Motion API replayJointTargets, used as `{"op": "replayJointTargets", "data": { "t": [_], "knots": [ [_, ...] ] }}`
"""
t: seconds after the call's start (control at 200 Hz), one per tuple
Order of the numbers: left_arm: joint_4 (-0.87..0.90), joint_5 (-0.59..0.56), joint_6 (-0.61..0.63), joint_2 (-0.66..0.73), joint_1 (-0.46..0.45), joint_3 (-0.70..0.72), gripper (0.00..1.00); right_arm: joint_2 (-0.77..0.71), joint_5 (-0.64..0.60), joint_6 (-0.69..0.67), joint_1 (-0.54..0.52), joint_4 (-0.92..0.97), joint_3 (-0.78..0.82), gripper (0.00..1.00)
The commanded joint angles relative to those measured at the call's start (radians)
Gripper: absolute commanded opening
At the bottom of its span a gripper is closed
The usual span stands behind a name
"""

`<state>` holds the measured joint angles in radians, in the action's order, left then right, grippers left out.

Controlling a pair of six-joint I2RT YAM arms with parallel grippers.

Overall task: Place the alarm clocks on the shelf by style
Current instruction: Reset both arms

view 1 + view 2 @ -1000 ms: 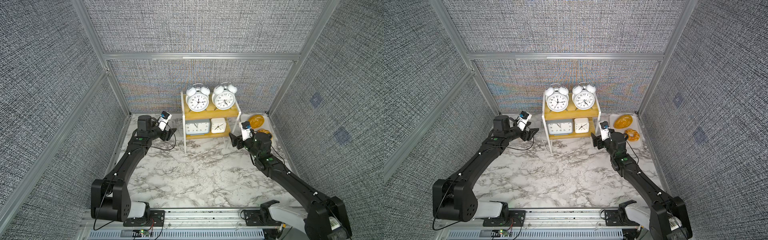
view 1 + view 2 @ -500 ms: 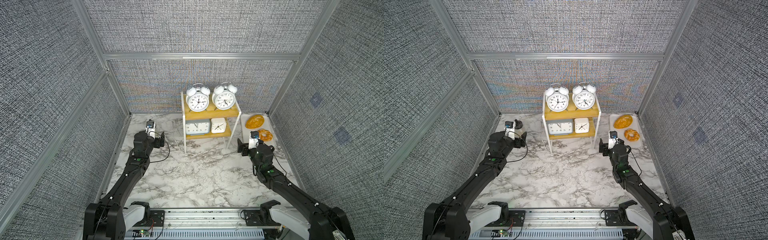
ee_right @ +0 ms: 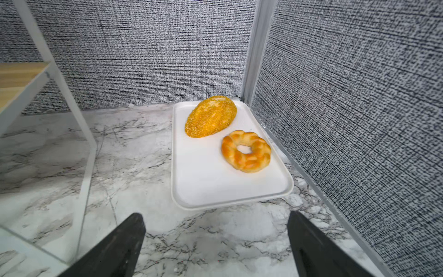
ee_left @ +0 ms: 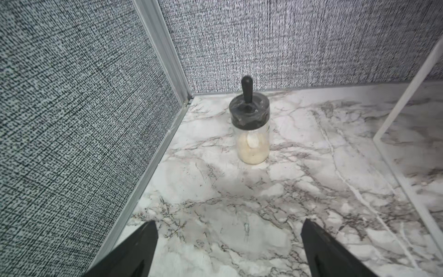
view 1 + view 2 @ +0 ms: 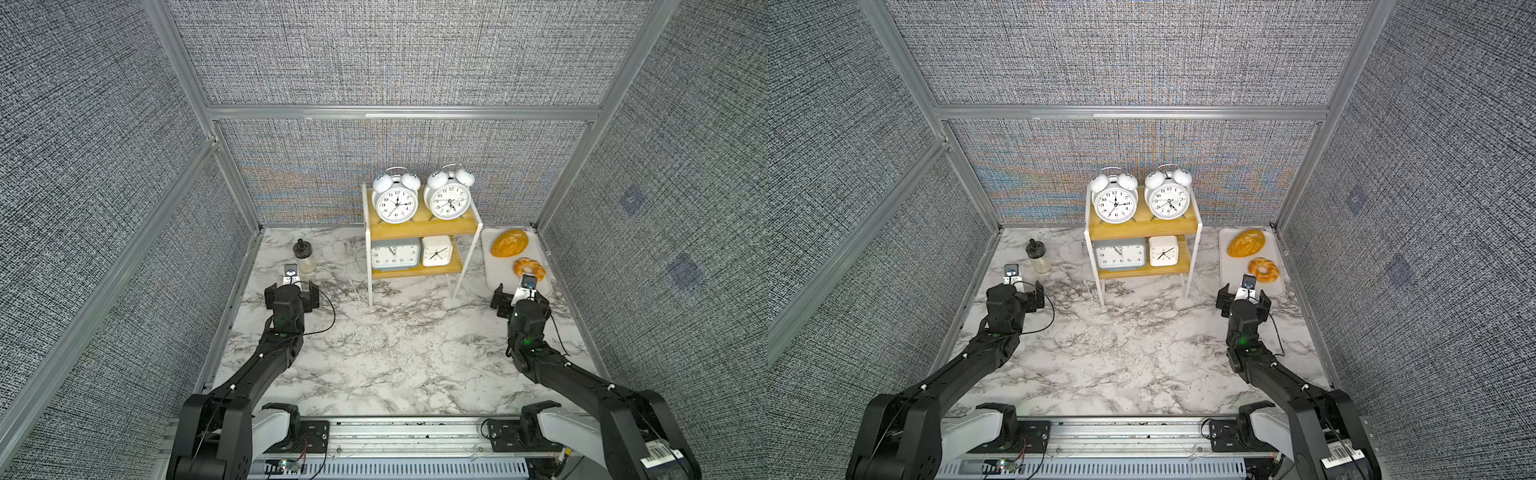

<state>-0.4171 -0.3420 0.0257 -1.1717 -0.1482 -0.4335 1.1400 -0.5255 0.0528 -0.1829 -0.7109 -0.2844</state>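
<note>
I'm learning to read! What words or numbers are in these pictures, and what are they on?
"1" to "12": left twin-bell clock dial.
"1" to "12": right twin-bell clock dial.
"10", "2", "6" and other hours: grey-blue clock.
Small white clock: too small to read.
Barcode sticker on the right arm's elbow: too small to read.

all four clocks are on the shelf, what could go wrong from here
The open left gripper faces the jar; driving forward might tip it.
The open right gripper hangs near the tray; a forward move might shove it.
The twin-bell clocks stand on the thin-legged shelf; a bumped leg might topple them.
</note>
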Motion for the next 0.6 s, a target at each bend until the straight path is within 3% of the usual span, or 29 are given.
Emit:
{"op": "replayJointTargets", "data": {
  "t": [0.0,0.36,0.595],
  "knots": [
    [-0.121,-0.043,0.039,-0.028,0.000,0.031,0.99,0.016,0.007,-0.009,0.029,-0.118,0.025,0.98],
    [-0.237,0.050,0.070,-0.107,0.025,0.076,0.99,0.144,0.227,-0.094,0.098,-0.357,0.101,0.99],
    [-0.306,0.221,0.013,-0.126,0.056,0.091,0.99,0.173,0.294,-0.095,0.105,-0.459,0.128,0.99]
  ]
}}
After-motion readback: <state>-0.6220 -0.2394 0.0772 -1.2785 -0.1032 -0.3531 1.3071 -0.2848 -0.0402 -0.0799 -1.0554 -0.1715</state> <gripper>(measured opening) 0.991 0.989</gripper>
